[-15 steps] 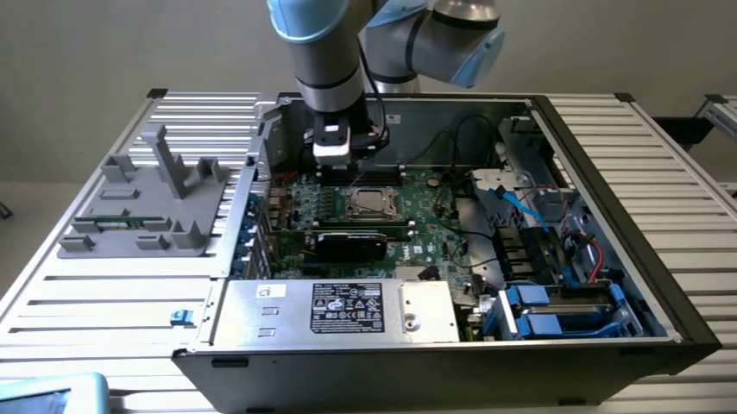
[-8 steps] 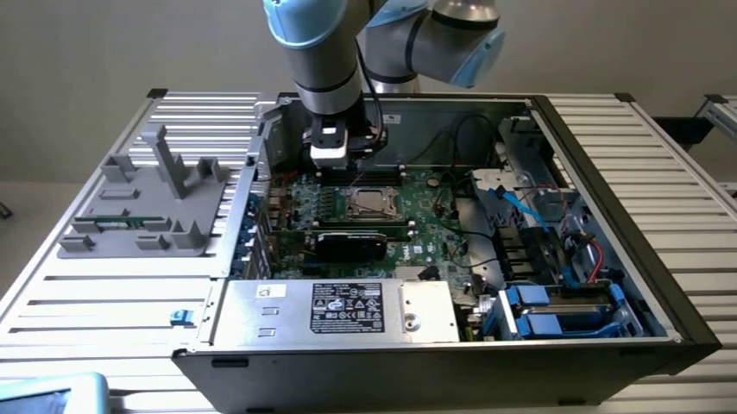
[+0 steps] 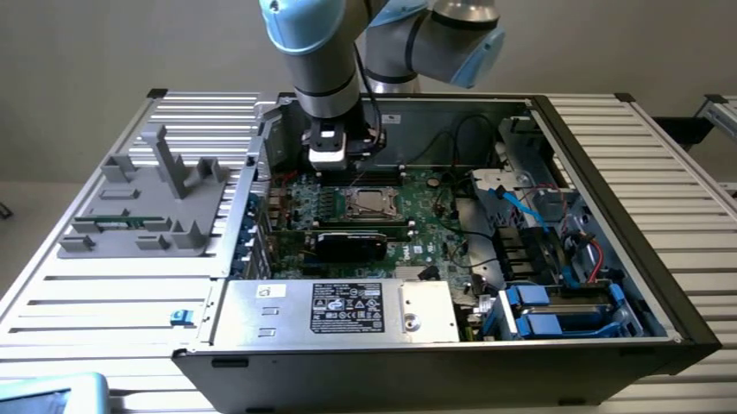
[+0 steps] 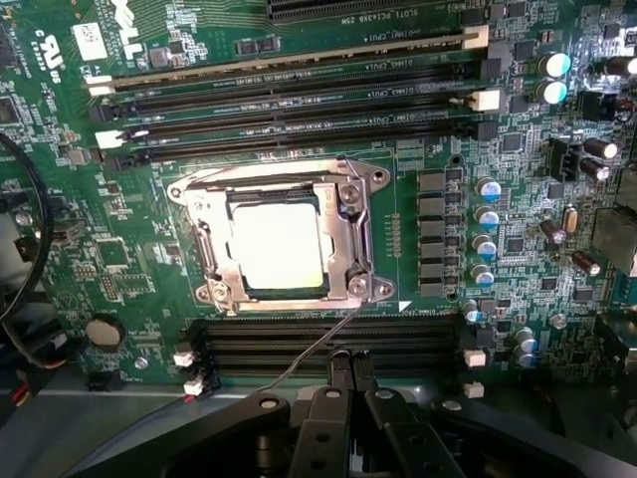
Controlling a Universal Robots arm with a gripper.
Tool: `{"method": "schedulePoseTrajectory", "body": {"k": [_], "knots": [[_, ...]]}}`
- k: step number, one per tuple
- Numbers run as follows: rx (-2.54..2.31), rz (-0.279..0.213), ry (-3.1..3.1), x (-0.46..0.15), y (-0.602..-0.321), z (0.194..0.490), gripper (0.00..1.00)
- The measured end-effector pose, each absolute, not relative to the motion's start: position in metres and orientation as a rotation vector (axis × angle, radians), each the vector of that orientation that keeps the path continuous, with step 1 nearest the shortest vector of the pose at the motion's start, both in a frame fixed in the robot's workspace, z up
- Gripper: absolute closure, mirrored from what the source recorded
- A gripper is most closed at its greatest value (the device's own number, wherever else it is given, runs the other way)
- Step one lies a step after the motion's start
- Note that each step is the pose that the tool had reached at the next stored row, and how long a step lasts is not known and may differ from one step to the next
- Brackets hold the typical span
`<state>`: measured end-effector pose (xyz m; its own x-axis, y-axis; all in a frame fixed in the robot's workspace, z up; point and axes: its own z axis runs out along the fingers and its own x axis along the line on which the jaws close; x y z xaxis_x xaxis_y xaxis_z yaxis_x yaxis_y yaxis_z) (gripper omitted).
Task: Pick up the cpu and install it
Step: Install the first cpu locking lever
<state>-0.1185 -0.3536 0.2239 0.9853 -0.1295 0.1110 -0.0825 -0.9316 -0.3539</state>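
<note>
The cpu (image 4: 277, 247), a flat square chip with a pale metal top, lies inside the silver socket frame (image 4: 360, 221) on the green motherboard (image 4: 418, 129). In the exterior view the cpu (image 3: 368, 203) sits in the middle of the open computer case (image 3: 599, 172). My gripper (image 4: 350, 363) is shut with nothing between its fingers. It hovers above the board a short way from the socket, over the black memory slots (image 4: 328, 344). From outside, the gripper (image 3: 331, 164) hangs just behind and to the left of the socket.
A black card on a green board (image 3: 351, 244) stands in front of the socket. A silver power supply with a black label (image 3: 345, 309) fills the case's front. Blue cables and drive bays (image 3: 553, 302) sit on the exterior view's right. A grey fixture (image 3: 150, 203) stands on the table at left.
</note>
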Motion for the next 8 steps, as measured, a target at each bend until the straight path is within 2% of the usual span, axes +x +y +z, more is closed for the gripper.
{"method": "schedulePoseTrajectory", "body": {"k": [8], "knots": [[-2.765,-0.191,0.176,-0.1212,-0.3536,0.2137,0.89]]}}
